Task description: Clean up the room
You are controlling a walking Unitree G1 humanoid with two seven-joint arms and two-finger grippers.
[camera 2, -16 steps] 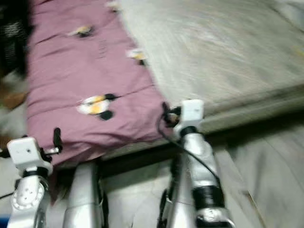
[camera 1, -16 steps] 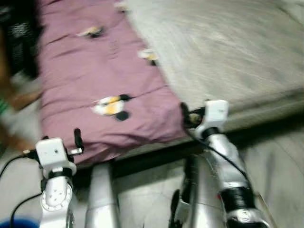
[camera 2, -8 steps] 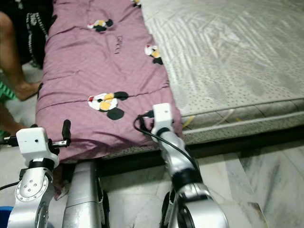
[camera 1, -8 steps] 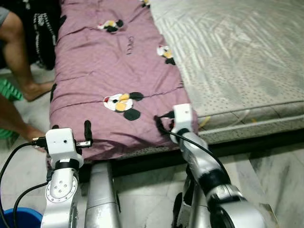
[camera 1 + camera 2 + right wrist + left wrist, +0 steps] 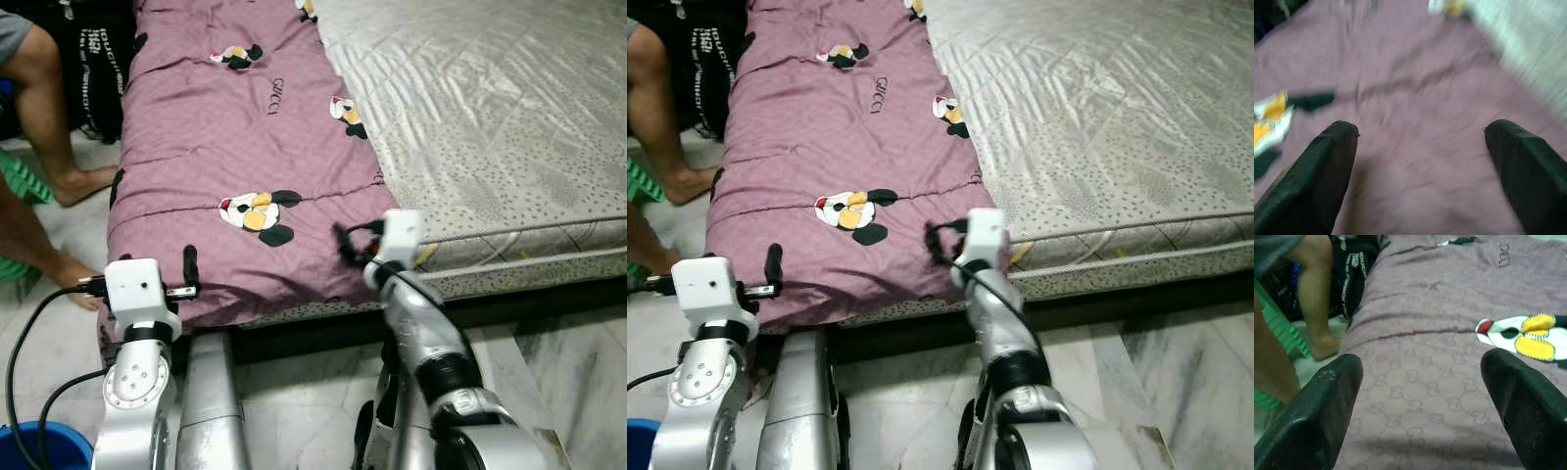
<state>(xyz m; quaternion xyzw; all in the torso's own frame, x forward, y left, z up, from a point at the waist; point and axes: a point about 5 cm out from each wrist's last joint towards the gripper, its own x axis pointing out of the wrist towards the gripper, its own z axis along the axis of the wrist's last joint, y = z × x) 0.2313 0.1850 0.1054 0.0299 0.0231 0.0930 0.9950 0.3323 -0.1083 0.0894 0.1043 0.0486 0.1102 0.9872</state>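
A purple quilt (image 5: 235,166) with cartoon mouse prints lies folded along the left side of a grey mattress (image 5: 490,108). My left gripper (image 5: 186,274) hovers open at the quilt's near left corner, with the purple cloth (image 5: 1420,382) between its black fingers (image 5: 1317,416). My right gripper (image 5: 345,245) is open over the quilt's near right corner, close to the mattress edge; its fingers (image 5: 1327,166) straddle blurred purple fabric (image 5: 1415,122). Nothing is held.
A person's bare legs (image 5: 44,108) stand on the floor left of the bed, beside a dark bag (image 5: 98,59). A blue bucket (image 5: 39,455) sits at the bottom left. Marble floor (image 5: 568,372) runs in front of the dark bed frame.
The camera steadied from a blurred view. My right gripper shifted left and down to the quilt's near right corner; the left gripper stays at the near left corner.
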